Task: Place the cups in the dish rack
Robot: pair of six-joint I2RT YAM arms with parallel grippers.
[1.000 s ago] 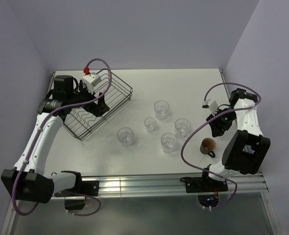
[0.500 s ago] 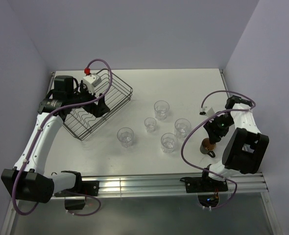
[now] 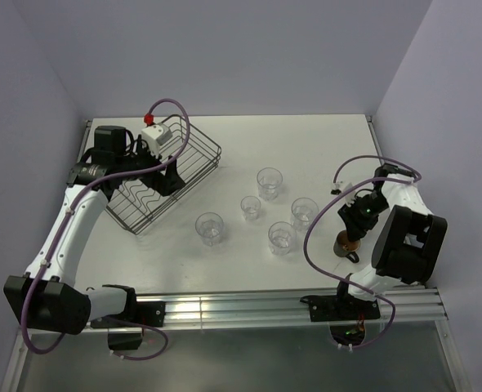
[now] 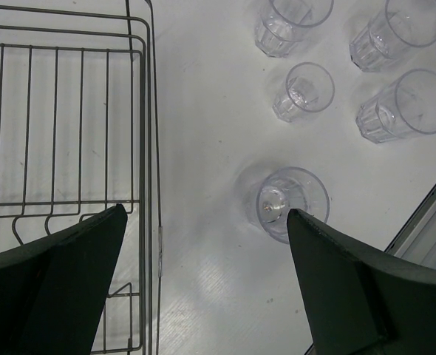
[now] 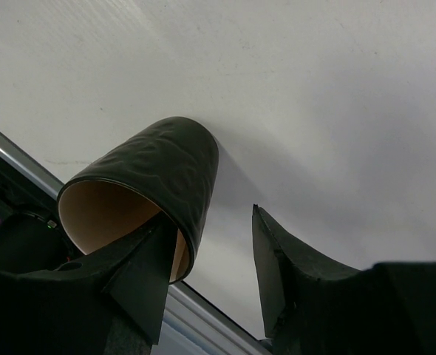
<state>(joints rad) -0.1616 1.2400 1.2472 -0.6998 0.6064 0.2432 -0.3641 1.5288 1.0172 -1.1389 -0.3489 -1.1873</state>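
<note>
Several clear ribbed glass cups stand on the white table, among them one [image 3: 209, 228] nearest the rack, one [image 3: 268, 181] farthest back and a small one [image 3: 250, 207]. The black wire dish rack [image 3: 200, 163] sits at the back left, with no cup in the part that shows. My left gripper [image 3: 163, 175] hovers open over the rack's right rim [image 4: 142, 148], the nearest glass [image 4: 292, 203] beside its right finger. The dark green mug [image 5: 151, 177] stands at the front right. My right gripper [image 5: 210, 214] straddles its wall, one finger inside, the other outside with a gap, so open.
A metal rail [image 3: 257, 306] runs along the table's near edge, close in front of the mug [image 3: 347, 242]. Lilac walls close in the table on the left, back and right. Purple cables loop off both arms.
My right gripper has come down and toward the near edge onto the mug, one finger now inside it, jaws narrowing slightly. The left arm has barely shifted.
</note>
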